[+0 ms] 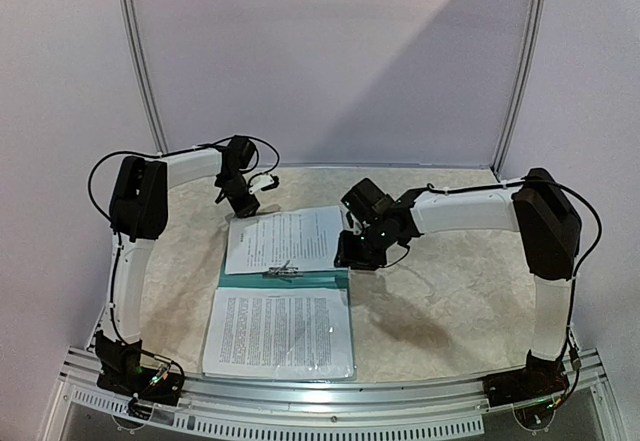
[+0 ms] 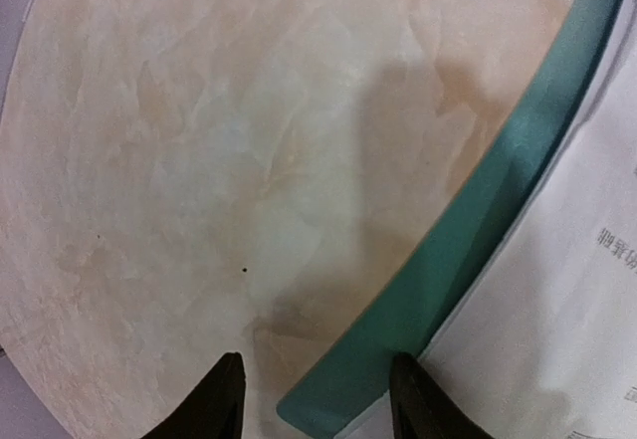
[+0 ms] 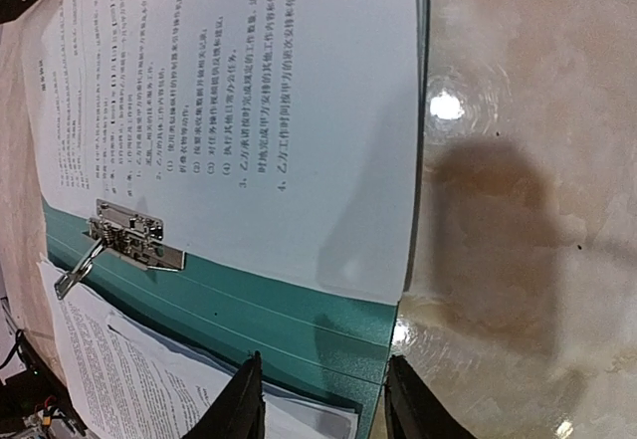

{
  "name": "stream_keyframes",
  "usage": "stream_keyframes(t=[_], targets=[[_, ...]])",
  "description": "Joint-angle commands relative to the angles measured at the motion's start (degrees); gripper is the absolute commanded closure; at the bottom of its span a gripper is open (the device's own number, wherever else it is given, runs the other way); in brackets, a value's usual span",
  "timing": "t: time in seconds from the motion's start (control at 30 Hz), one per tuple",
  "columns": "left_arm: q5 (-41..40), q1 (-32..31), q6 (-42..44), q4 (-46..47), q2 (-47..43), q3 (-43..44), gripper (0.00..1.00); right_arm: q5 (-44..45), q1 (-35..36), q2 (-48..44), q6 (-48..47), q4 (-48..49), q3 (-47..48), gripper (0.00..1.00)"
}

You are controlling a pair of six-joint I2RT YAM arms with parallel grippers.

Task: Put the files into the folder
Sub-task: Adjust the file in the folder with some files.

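Folder (image 1: 330, 281) lies open and flat mid-table (image 1: 450, 291), spine running left-right, metal clip (image 1: 285, 271) on it. Far sheet (image 1: 285, 241) slightly skewed, long side left-right. Near sheets (image 1: 280, 333) lie the same way. Left gripper (image 2: 314, 404): fingers apart, straddling the folder's far-left corner. Right gripper (image 3: 323, 404): fingers apart over the folder's right edge.

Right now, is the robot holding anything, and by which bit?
Nothing seems gripped. The left tool and right tool are both open, each straddling an edge of the green folder without pinching it.
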Motion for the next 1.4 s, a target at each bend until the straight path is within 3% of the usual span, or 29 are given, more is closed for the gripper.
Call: stream_keyframes(t=[0.0,0.33,0.5,0.63,0.8,1.03,1.37], targets=[[-1.02,-0.70,1.34,-0.65,0.38,-0.06,0.48,2.06,-0.13,-0.36,1.68,0.09,-1.17,0.58],[-3.94,-0.77,2.41,-0.01,1.89,6.72,0.39,2.73,-3.80,0.40,1.21,2.92,0.33,0.57],[-4.41,-0.73,2.45,-0.02,0.55,7.17,0.37,1.92,-5.08,4.96,-0.62,1.42,5.24,0.57],[-1.86,-0.77,0.79,-1.90,-2.24,3.92,0.38,2.45,-5.54,9.06,-1.88,-1.24,8.91,0.60],[-1.06,-0.51,-0.62,-0.42,-6.47,-4.09,0.38,0.14,-5.42,10.83,-2.11,-0.42,7.78,0.74],[-0.83,-0.43,-1.31,-0.26,-8.12,-6.84,0.39,-0.82,-4.55,9.84,-2.50,0.36,5.70,0.79],[-0.99,-0.08,-0.76,-1.29,-9.75,-8.02,0.39,1.36,-3.31,8.19,-3.92,-2.77,5.74,0.79]])
